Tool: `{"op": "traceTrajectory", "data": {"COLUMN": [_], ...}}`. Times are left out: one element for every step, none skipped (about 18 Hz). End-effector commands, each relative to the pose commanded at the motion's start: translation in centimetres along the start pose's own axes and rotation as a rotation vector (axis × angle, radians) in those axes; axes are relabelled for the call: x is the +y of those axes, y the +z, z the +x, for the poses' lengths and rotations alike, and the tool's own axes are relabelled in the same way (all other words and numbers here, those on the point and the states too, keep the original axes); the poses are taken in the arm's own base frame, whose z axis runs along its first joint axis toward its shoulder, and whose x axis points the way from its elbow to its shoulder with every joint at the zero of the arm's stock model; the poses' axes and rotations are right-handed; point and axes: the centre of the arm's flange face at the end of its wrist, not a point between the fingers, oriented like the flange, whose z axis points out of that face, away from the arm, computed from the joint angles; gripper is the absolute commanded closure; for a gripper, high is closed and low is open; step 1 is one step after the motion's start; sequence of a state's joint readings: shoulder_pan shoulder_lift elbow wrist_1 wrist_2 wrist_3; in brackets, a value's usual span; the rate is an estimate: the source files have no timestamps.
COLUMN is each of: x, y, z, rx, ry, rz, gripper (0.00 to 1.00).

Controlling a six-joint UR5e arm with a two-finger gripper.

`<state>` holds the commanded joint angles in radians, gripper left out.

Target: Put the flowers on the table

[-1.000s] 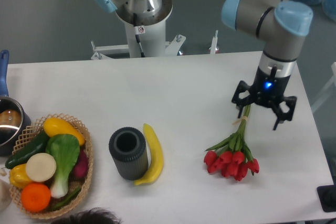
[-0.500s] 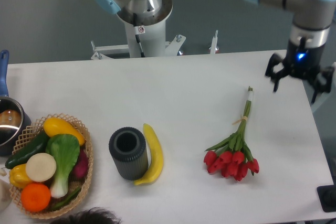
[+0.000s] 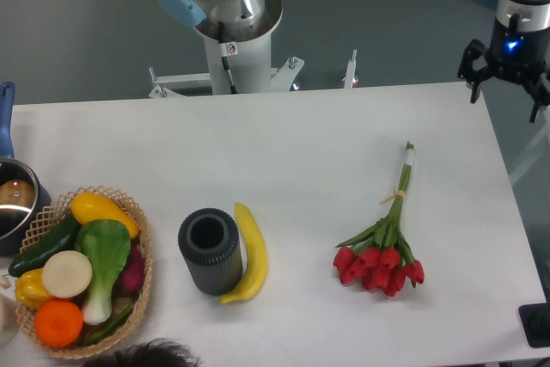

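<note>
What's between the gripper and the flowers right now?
Nothing: only bare table separates the open gripper from the flowers in the fixed camera view.

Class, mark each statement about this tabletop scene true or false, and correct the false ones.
1. The flowers lie flat on the table. True.
2. The gripper is clamped around the stems. False: it is open, empty and up at the table's far right edge, apart from the flowers.
3. The banana lies right beside the dark cylinder. True.
4. The flowers stand inside the dark cylinder. False: they lie on the table to its right.
5. The basket holds vegetables. True.
</note>
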<state>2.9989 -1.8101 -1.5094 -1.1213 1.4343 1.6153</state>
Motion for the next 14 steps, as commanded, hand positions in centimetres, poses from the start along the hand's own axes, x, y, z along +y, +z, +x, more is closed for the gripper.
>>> {"op": "traceTrajectory", "data": {"x": [0.01,0.10,0.10,-0.01,-0.01,-0.10,-0.10,-0.10,0.00,-0.09,-0.18,-0.25,-0.35,-0.35], "y": [0.07,0.06,0.08,0.07,0.07,0.07,0.07,0.07,0.14,0.14,0.24,0.38,0.38,0.38], "z": [0.04,0.02,0.04,0.04,0.04,0.06,0.06,0.06,0.08,0.10,0.24,0.26,0.26,0.26], "rx": [0.001,0.001,0.003,0.001,0.001,0.002,0.002,0.002,0.003,0.003,0.005,0.005,0.004,0.004], "ry": [0.000,-0.002,-0.002,0.000,0.000,0.001,0.001,0.001,0.000,0.001,0.002,0.004,0.005,0.005], "rz": [0.000,0.000,0.000,0.002,0.002,0.002,0.002,0.002,0.002,0.002,0.003,0.003,0.003,0.003], "gripper": [0.00,0.00,0.00,0.00,0.00,0.00,0.00,0.00,0.00,0.00,0.00,0.00,0.00,0.00]}}
